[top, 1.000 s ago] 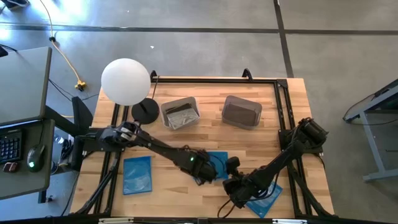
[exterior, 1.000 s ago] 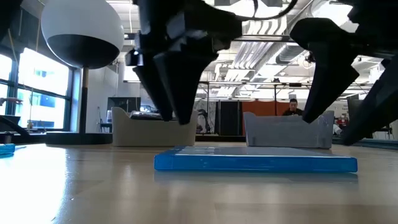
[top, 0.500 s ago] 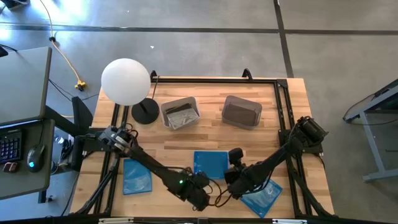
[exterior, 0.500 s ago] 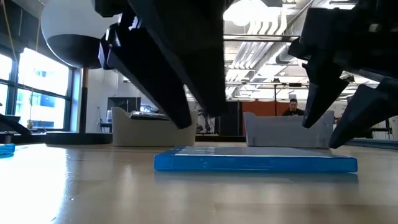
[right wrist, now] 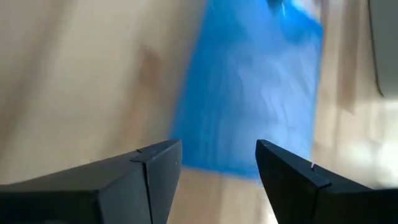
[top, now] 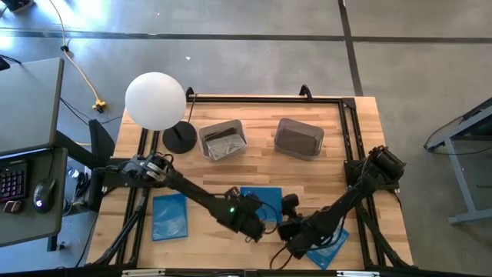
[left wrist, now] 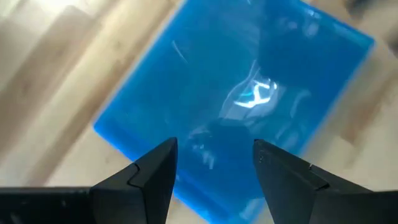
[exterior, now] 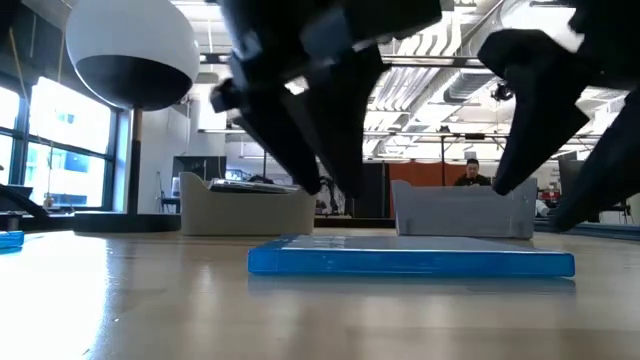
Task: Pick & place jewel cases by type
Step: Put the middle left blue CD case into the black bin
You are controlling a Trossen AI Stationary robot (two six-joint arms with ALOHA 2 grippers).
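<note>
Table (top: 330, 165): two tubs (top: 222, 140) (top: 298, 138) far beyond both claws.

Three blue jewel cases: middle case (top: 265, 197) under the left gripper (top: 247, 224), fingers apart, empty; another (top: 332, 245) beneath the right forearm, its fingers also apart; third (top: 170, 215) well left.

Advice: centre on an edge, descend level, then close.

The high camera looks straight down on the whole table (top: 323, 173). The low one sits at tabletop height, facing the room. Each wrist camera hovers close over a blue case (left wrist: 249, 99) (the middle one shows everywhere).
</note>
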